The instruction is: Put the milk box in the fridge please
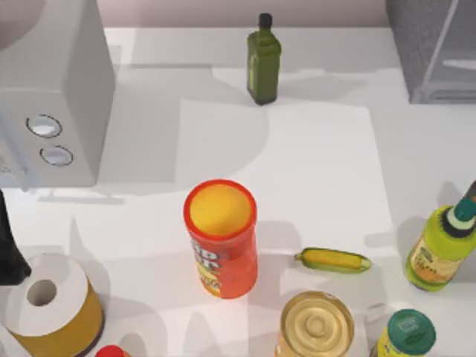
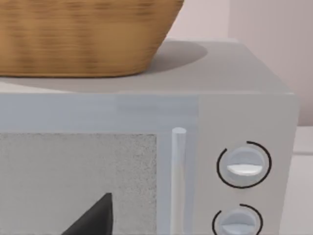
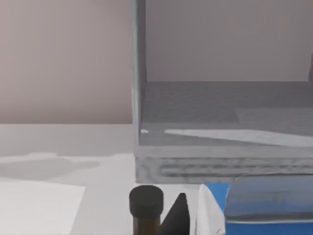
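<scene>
The milk box is carried close to the right gripper, facing the open fridge. Whether it is pinched cannot be told.

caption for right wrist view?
Right gripper carries the milk box toward the open fridge.

woven wicker basket; fridge wall matt, finely speckled (grainy); milk box top glossy.
</scene>
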Controlling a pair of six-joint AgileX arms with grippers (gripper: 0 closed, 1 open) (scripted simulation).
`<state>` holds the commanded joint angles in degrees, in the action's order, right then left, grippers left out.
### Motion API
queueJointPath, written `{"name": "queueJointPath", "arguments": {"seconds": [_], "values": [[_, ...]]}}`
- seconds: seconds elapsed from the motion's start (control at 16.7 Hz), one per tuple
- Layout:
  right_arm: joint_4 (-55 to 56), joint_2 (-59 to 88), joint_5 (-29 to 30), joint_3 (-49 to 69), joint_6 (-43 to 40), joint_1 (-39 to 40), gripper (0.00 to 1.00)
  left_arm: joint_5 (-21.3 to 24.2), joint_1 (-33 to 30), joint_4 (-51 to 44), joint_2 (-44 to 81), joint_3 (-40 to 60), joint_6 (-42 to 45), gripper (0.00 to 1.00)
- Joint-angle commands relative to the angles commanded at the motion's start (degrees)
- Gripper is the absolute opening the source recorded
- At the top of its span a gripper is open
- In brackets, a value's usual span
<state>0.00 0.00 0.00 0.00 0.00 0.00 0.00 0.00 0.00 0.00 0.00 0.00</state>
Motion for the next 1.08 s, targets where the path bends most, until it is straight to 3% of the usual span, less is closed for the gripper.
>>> {"name": "queueJointPath", "arguments": {"seconds": [0.48,1.08], "values": [[8.00,12.63,-2.97,6.37,0.86,-0.61,0.00,0.00,0.00,0.00,0.00,0.00,0.00,1.00],[37.50,69.79,-10.40,30.18,2.28,-7.02,0.00,0.00,0.00,0.00,0.00,0.00,0.00,1.00]]}}
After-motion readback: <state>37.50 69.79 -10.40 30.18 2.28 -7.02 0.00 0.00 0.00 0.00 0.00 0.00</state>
